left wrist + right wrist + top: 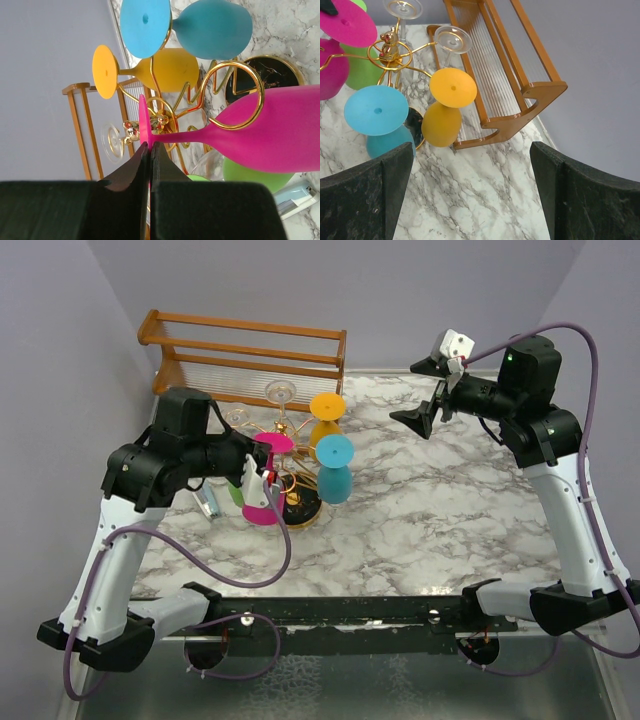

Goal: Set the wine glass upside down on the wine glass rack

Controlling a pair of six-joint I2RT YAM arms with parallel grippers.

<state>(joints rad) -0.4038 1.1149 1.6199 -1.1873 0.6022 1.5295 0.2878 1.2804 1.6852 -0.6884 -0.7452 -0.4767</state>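
A pink wine glass (264,506) is held upside down at the gold wine glass rack (284,428), its foot uppermost. In the left wrist view its stem is still outside one of the looped arms of the rack (260,95) and its bowl (285,130) is beside the black base. My left gripper (150,146) is shut on the rim of the pink foot. My right gripper (425,392) hovers open over the back right of the table, nothing between its fingers (395,170), away from the rack (390,47).
On the rack hang a blue glass (333,475), a yellow glass (325,420), a green glass (250,175) and two clear glasses (280,392). An orange-brown wooden frame (250,350) stands at the back. A small white-grey object (207,502) lies left of the rack.
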